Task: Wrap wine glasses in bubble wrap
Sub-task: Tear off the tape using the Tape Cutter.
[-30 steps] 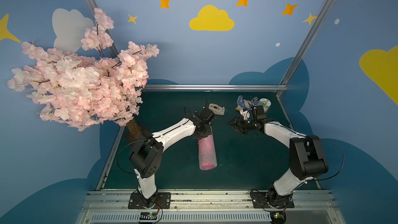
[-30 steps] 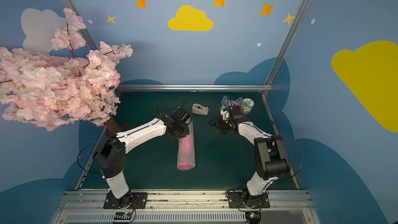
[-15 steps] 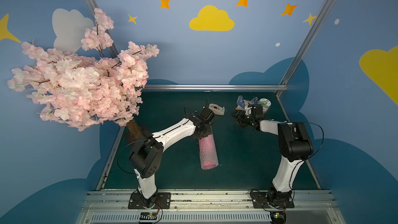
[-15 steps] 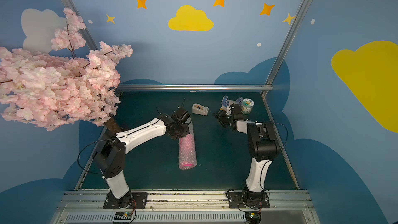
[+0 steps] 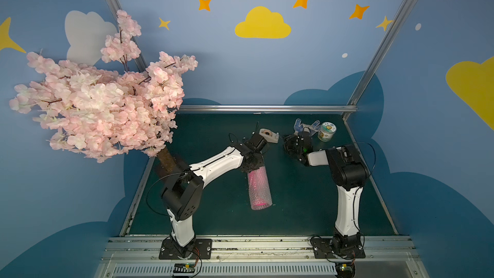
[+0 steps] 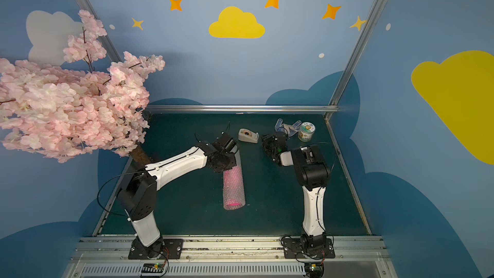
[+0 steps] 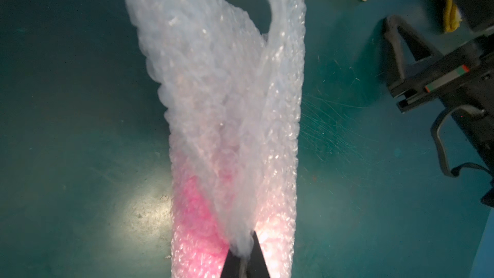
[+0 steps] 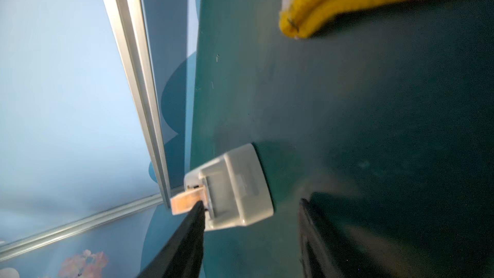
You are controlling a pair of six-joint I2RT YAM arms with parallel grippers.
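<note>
On the dark green bench [image 5: 307,204], between two arms:

- Bubble wrap [image 5: 258,191]: rolled into a tube and lying near mid-bench. The far end sits under the left wrist and the near end is open, as both top views show [image 6: 233,188]. In the left wrist view its loose edges gather into a raised ridge along the tube.
- Goblet [image 7: 192,209]: hot pink and inside the tube, showing only as pink colour through the wrap. Its pose cannot be told.
- Left gripper [image 7: 244,256]: jaws clenched on the gathered ridge of wrap.
- Right gripper [image 8: 250,202]: jaws released and set apart at the end of the tape dispenser. One finger [image 8: 187,236] nears the tan tape tab, while the other is clear of the dispenser.
- Tape dispenser [image 5: 269,135]: beige, at the back of the bench, just beyond the left wrist.
- Can [image 5: 326,131]: green and white, upright in the far right corner.
- Pale blue item [image 5: 304,127]: just beside the can; its kind is unclear.
- Blossom tree [image 5: 101,108]: pink, at the left edge of the bench.
</note>
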